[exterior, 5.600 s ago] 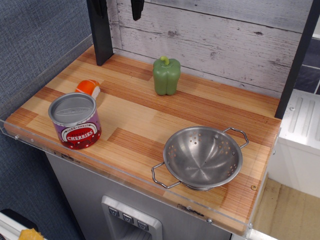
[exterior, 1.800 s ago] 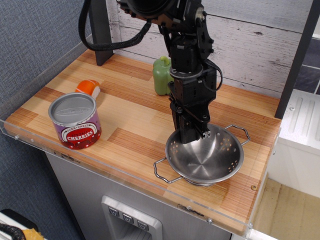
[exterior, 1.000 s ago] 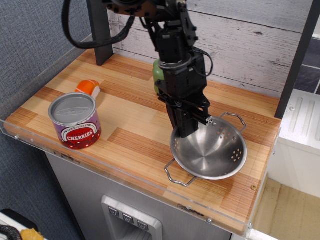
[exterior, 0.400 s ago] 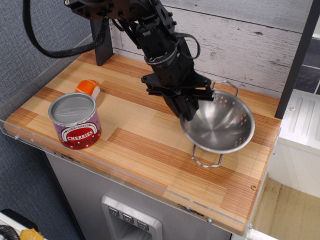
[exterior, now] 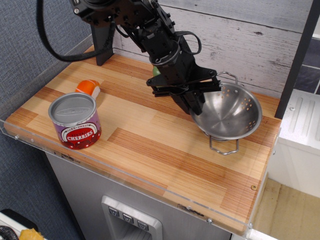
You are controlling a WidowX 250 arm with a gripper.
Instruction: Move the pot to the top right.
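Wooden counter (exterior: pixel 150 145) under a plank wall: the gripper (exterior: pixel 196 101) clamps the tilted pot (exterior: pixel 227 112) by its rim, the bowl hanging rightward, far from the can (exterior: pixel 75 120).

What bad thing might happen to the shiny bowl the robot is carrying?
The gripper seems to pinch only the left rim of the pot, which hangs tilted, so it might slip out and clatter onto the counter. The pot is also near the counter's right edge, so letting go too far over could tip it off. The green pepper sits right behind the arm, which might knock it over while swinging.
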